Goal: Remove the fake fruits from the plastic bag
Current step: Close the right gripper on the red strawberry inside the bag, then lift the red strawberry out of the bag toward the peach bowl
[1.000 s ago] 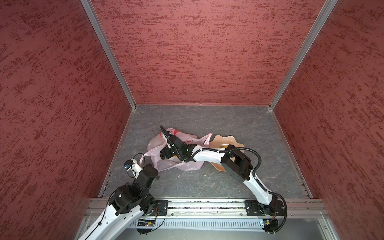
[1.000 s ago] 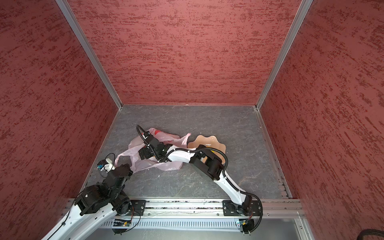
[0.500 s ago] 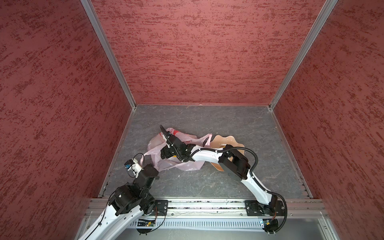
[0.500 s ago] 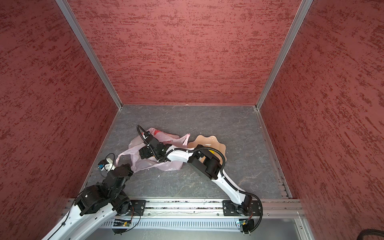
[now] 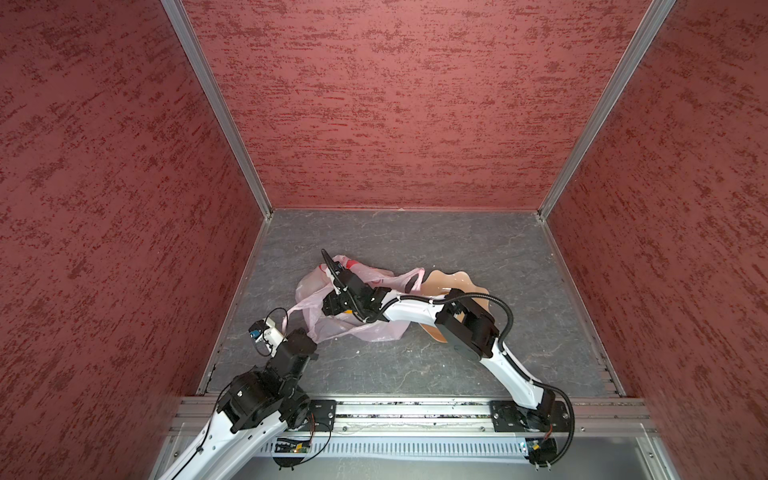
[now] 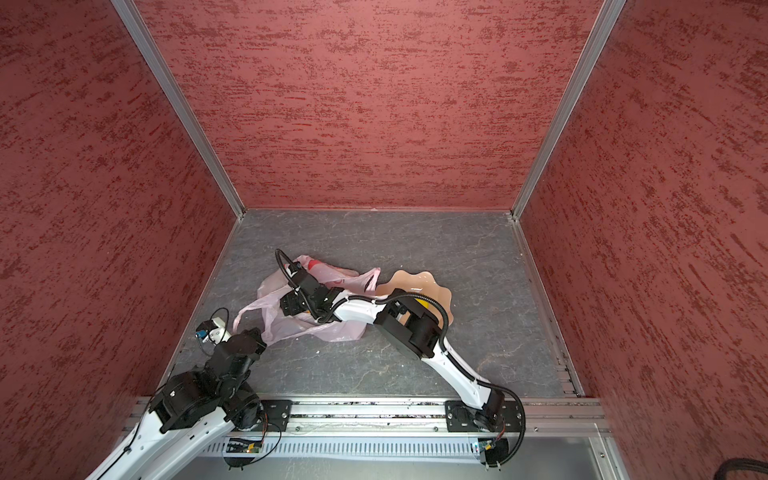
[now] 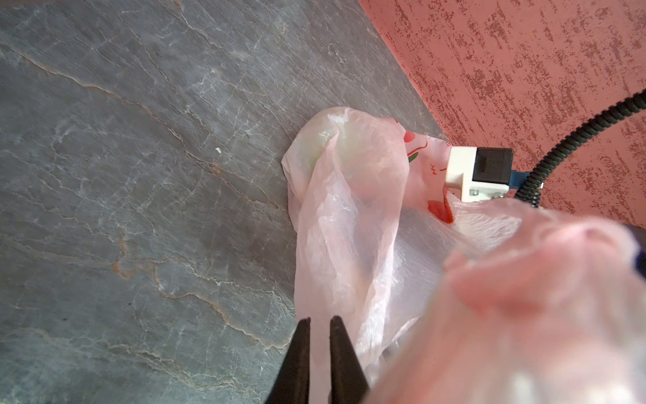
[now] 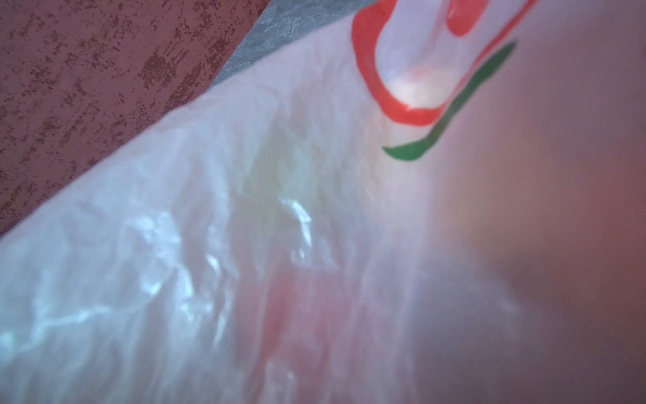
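Surroundings: dish, floor, walls, frame.

A peach, wavy-edged dish (image 5: 455, 279) lies flat on the floor (image 5: 415, 237), to the right of the right gripper (image 5: 331, 306) and near it, its near edge partly hidden. The floor is a grey slab with pale veins and extends under and all round the gripper. A small white speck (image 5: 358, 352) lies on it, on the near side of the gripper. Red textured walls (image 5: 395, 104) stand behind and to both sides, joined by aluminium posts (image 5: 216, 108). A metal rail (image 5: 415, 409) runs along the near edge.
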`<state>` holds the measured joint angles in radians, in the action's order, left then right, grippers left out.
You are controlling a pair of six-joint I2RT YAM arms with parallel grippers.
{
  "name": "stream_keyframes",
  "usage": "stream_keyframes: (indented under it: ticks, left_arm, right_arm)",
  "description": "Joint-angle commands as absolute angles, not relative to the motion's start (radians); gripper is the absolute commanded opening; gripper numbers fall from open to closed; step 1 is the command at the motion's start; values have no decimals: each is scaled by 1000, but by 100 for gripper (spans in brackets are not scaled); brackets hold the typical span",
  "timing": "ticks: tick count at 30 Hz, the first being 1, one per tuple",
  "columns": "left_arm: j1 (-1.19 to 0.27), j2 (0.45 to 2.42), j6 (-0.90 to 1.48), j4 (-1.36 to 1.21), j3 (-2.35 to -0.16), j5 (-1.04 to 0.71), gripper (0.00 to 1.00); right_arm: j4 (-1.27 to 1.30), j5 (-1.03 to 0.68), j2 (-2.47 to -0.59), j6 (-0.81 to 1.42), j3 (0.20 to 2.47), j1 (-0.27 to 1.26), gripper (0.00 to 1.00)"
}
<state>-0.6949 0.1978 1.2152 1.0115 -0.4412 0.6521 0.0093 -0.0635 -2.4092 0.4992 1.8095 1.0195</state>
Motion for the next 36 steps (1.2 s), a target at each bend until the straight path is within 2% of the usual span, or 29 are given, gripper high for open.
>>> stream_keyframes:
  ticks: [1,21,36]
  left_arm:
    - [-692,186,1213,1022,-442,658,15]
    - [-692,190,1186,994,-476,678,16]
    - [-692,247,1166,909,-469,658,16]
  right_arm:
    - [41,-74,-2398,499,1804,1015,71]
    - [74,-129,-2169,477,1592,1017,62]
    - [44,-151,-1877,433,1358,1039,60]
